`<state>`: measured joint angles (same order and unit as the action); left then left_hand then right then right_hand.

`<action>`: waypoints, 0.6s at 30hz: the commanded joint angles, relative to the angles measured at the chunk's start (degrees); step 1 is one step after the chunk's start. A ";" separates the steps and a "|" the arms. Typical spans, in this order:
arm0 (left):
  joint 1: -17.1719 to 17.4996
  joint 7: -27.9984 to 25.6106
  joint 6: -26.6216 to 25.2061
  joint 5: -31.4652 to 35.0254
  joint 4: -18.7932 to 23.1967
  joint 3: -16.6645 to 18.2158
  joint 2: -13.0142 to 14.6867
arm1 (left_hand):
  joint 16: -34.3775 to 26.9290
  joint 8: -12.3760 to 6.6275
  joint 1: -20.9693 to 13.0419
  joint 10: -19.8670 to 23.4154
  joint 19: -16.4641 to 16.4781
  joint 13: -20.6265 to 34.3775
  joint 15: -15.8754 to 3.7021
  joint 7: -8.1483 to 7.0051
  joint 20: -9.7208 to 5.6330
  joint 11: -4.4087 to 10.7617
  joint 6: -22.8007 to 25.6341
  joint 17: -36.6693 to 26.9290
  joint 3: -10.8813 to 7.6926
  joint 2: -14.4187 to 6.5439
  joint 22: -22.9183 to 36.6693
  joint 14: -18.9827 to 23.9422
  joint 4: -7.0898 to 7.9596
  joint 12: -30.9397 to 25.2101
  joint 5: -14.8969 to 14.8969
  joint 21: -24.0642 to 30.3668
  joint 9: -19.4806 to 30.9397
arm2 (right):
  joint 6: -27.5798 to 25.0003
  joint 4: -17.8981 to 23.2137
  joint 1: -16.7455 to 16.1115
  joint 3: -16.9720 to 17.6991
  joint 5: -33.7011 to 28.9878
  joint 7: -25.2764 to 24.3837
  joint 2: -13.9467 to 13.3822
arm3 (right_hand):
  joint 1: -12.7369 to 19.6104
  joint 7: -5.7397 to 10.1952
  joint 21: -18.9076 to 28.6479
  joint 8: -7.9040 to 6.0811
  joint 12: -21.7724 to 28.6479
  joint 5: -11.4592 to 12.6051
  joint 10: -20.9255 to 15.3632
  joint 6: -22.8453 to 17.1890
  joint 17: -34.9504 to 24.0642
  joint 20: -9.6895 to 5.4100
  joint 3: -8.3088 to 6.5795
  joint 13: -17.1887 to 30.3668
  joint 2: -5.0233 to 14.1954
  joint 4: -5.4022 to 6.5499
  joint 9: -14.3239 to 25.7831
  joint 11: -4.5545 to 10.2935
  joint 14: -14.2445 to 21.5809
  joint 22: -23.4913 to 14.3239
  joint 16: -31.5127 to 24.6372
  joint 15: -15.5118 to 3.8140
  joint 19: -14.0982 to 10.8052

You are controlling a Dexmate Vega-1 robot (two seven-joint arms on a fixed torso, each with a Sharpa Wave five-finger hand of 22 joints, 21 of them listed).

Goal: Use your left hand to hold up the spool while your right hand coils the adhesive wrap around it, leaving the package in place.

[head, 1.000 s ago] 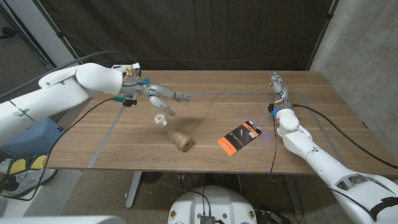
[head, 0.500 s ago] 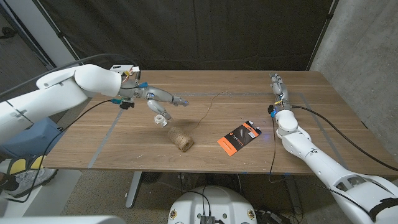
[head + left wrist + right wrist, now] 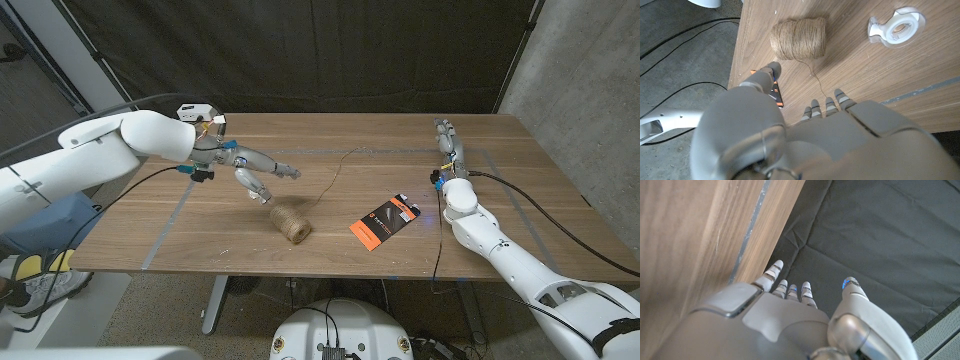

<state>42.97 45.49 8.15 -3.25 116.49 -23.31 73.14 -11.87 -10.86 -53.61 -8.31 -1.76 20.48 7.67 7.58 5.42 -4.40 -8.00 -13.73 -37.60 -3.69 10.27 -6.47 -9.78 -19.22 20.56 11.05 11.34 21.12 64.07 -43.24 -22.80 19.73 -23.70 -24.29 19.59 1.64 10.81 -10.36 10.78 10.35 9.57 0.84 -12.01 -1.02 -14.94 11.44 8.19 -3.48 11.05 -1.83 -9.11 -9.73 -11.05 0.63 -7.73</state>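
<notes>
The twine spool (image 3: 290,225) lies on its side on the tabletop (image 3: 400,170) just past the tips of the left hand's (image 3: 250,165) fingers (image 3: 826,103), not touching them. It is a fat roll of brown twine with a loose strand (image 3: 335,170) trailing off over the wood, under the fingers in the left wrist view. The white tape dispenser (image 3: 896,26), a ring of adhesive wrap in a plastic holder, sits beside the spool and level with the fingers' reach. The left fingers are spread loosely and hold nothing, hovering above the wood. The orange and black package (image 3: 383,220) lies beyond the spool, between the two hands. The right hand (image 3: 446,142) stands well apart near the tabletop's far edge, its fingers (image 3: 790,291) straight, close together and empty.
</notes>
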 commanded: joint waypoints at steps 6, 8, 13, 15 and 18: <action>1.19 -0.60 1.26 1.80 0.77 0.52 0.70 | -0.34 -0.25 -0.88 -0.46 0.04 0.53 -0.04 0.37 0.46 -0.04 -0.10 -0.28 -0.44 -0.11 0.31 -0.02 0.16 -0.69 0.01 0.36 0.23 | -0.84 2.00 -1.66 0.53 -0.98 -2.37 -0.66 | -0.44 0.22 -0.02 -0.26 -0.05 -0.06 1.61 0.45 0.03 0.14 -0.16 0.17 -0.02 -0.20 0.30 -0.20 -0.76 -0.27 -0.08 0.30 0.53; 1.37 -0.74 1.42 2.11 1.04 0.64 0.86 | -0.39 -0.27 -0.96 -0.44 0.07 0.59 -0.01 0.39 0.46 -0.03 -0.07 -0.31 -0.47 -0.13 0.32 0.07 0.13 -0.78 0.01 0.38 0.24 | -0.79 2.15 -1.80 0.53 -1.21 -2.72 -0.65 | -0.46 0.27 -0.01 -0.27 -0.04 -0.06 1.66 0.48 0.03 0.15 -0.16 0.17 -0.02 -0.20 0.30 -0.24 -0.80 -0.27 -0.08 0.37 0.54; 1.62 -0.60 1.60 2.44 1.28 0.69 0.97 | -0.50 -0.34 -1.16 -0.40 0.26 0.80 -0.09 0.34 0.42 0.00 0.02 -0.40 -0.49 -0.19 0.32 0.24 0.07 -1.06 0.00 0.47 0.27 | -0.52 2.61 -2.23 0.64 -1.44 -3.15 -0.65 | -0.50 0.31 0.00 -0.30 0.00 -0.06 1.74 0.53 0.03 0.15 -0.15 0.17 -0.02 -0.23 0.30 -0.29 -0.88 -0.27 -0.10 0.38 0.60; 1.73 -0.59 1.68 2.81 1.45 0.66 1.04 | -0.53 -0.35 -1.23 -0.37 0.27 0.86 -0.08 0.31 0.47 0.00 0.03 -0.42 -0.49 -0.22 0.33 0.29 0.06 -1.15 0.00 0.47 0.28 | -0.64 2.94 -2.47 0.68 -1.55 -3.34 -0.75 | -0.52 0.29 0.01 -0.31 0.03 -0.06 1.75 0.56 0.03 0.13 -0.15 0.17 -0.02 -0.23 0.30 -0.31 -0.90 -0.27 -0.11 0.37 0.61; 2.18 -0.84 1.81 3.21 1.74 0.79 1.35 | -0.59 -0.47 -1.23 -0.30 0.30 0.98 -0.06 0.38 0.45 -0.05 0.30 -0.48 -0.44 -0.19 0.33 0.38 0.09 -1.33 -0.02 0.49 0.29 | -0.63 3.26 -2.80 0.76 -1.69 -3.60 -0.82 | -0.54 0.30 0.01 -0.35 0.05 -0.06 1.77 0.52 0.03 0.15 -0.14 0.18 -0.02 -0.24 0.30 -0.33 -0.90 -0.27 -0.14 0.35 0.66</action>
<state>44.23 45.05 9.40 -1.33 117.45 -22.85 73.88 -12.09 -10.86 -54.37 -8.30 -1.53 21.16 7.53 7.57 5.65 -4.40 -7.99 -14.00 -37.76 -4.00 10.27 -6.32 -9.62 -19.95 20.56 11.05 11.34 20.46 66.19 -45.01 -22.28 18.66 -26.16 -24.89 19.59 1.85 10.81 -10.36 10.78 10.35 9.78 1.05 -12.01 -0.71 -14.94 11.44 8.19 -3.48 11.05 -2.03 -9.41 -9.73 -11.04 0.93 -7.42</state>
